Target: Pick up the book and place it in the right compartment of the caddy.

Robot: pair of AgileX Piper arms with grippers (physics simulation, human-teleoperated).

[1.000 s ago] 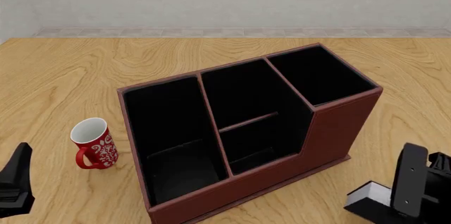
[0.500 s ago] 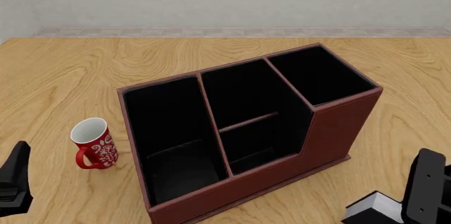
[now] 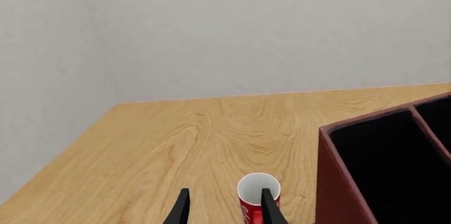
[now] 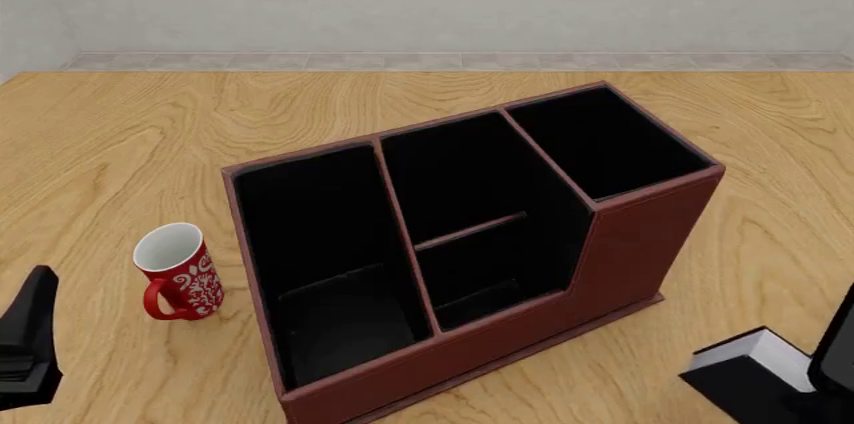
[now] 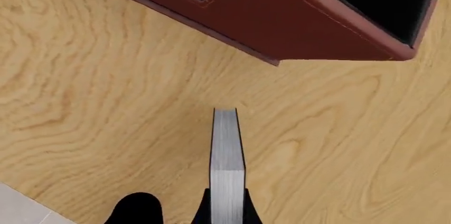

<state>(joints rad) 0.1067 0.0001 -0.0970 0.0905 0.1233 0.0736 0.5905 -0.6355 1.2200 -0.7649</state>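
The book [image 4: 755,361], black covers with white page edges, hangs at the front right of the table, in front of the caddy's right end. In the right wrist view the book [image 5: 226,155] is seen edge-on, and my right gripper [image 5: 225,207] is shut on its covers. In the front view only a black part of the right gripper [image 4: 835,362] shows at the frame's edge. The reddish-brown caddy [image 4: 627,244] stands mid-table, and its right compartment [image 4: 607,144] is open at the top. My left gripper [image 3: 224,211] is open at the front left, holding nothing.
A red mug [image 4: 178,272] with a white inside stands left of the caddy, just beyond the left gripper's fingers [image 3: 269,208]. The caddy's tall right wall [image 5: 303,23] lies close ahead of the held book. A grey wall bounds the table's far edge.
The right gripper has shifted right, nearly out of the front view, taking the book with it and raising it a little. The left arm has barely moved.
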